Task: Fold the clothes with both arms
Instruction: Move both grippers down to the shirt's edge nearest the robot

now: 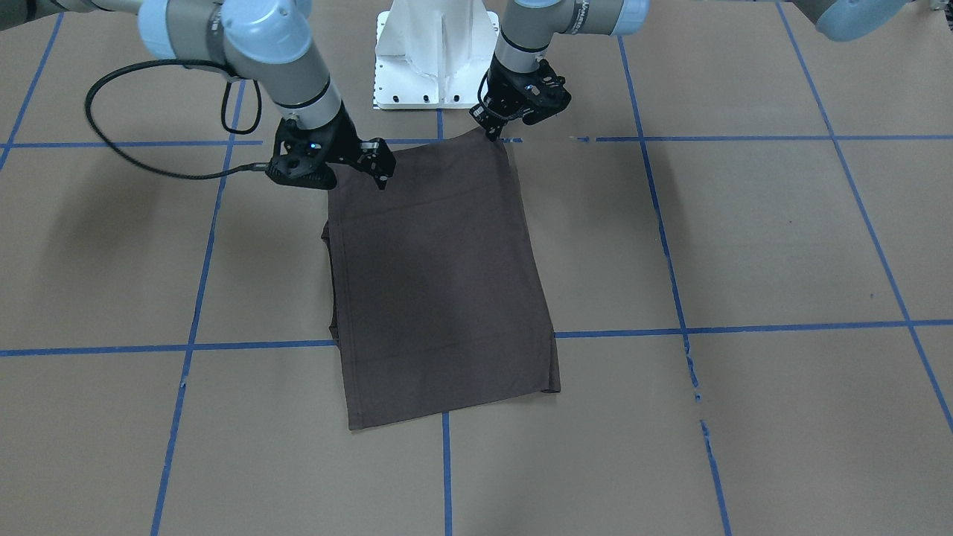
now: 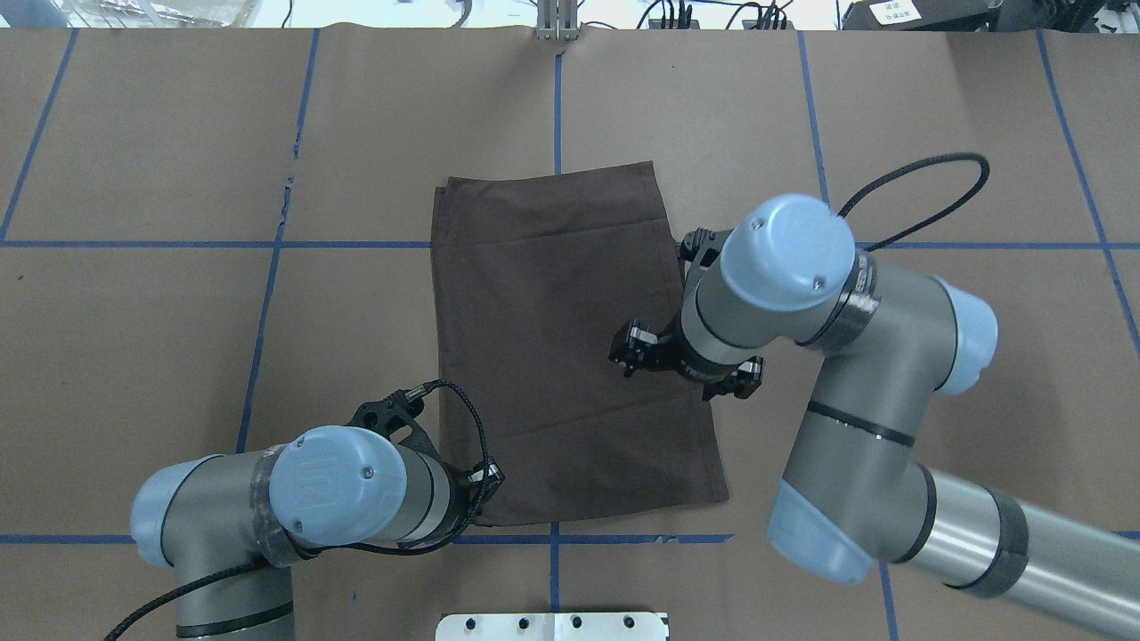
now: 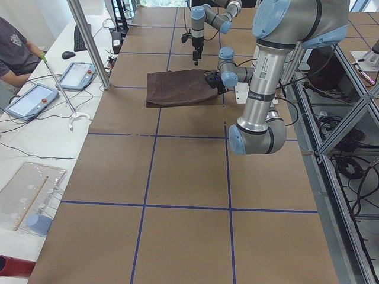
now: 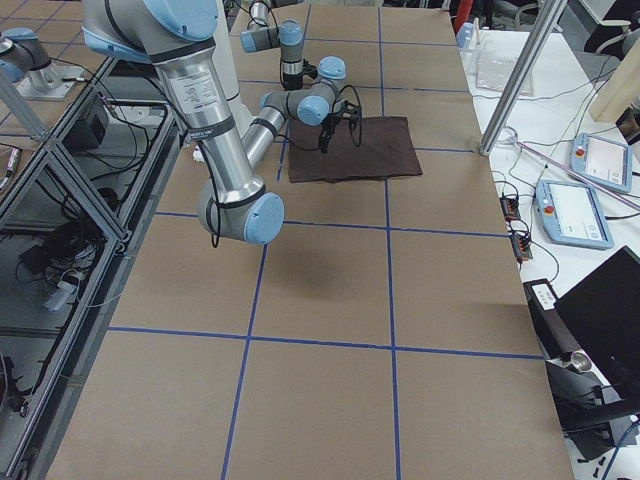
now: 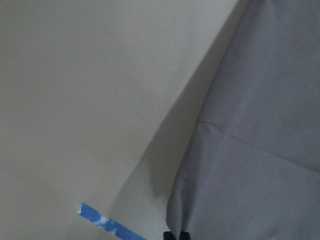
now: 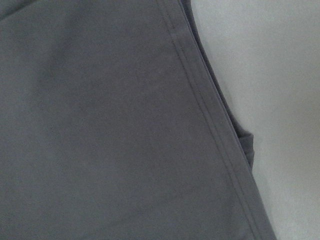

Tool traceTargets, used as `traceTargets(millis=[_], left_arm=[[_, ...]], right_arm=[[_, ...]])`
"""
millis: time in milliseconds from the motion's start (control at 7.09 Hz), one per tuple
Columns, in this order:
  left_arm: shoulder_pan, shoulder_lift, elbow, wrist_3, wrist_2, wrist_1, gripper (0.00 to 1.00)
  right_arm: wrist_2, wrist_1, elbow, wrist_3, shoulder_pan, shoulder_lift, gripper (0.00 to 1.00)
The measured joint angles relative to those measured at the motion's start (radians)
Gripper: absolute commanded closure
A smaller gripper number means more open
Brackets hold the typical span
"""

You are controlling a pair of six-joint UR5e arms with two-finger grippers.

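At the middle of the table's [image 2: 178,133] robot-side edge, just in front of the white metal pedestal base [image 1: 435,52], lies the dark brown cotton T-shirt [image 2: 552,356]. It is flat, in a long rectangle with its sleeves turned in.

The black two-finger left gripper [image 1: 493,134] sits at the shirt's corner nearest the robot. Its fingers are pinched together on the cloth, which rides slightly off the table there.

The black two-finger right gripper [image 1: 381,170] hovers above the shirt's right side. It appears parted and holds nothing.

Judgement: the lengthwise fold is done and a crosswise fold is being set up. Next, the right gripper needs to descend and take the matching near corner. Both arms can then lift evenly and carry that edge to the far hem.
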Motion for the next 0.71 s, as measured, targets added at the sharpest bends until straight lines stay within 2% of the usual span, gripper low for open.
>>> traceTargets(millis=[282, 423, 706], left_arm=[[-0.003, -0.002, 0.0, 0.009, -0.001, 0.001, 1.0], [-0.003, -0.003, 0.0, 0.009, -0.001, 0.001, 1.0], [-0.004, -0.005, -0.001, 0.01, -0.002, 0.002, 1.0]], right_arm=[[-0.16, 0.039, 0.008, 0.182, -0.133, -0.049, 0.0], [-0.204, 0.064, 0.012, 0.238, -0.166, -0.08, 0.0], [-0.233, 0.081, 0.021, 0.272, -0.185, -0.124, 0.0]])
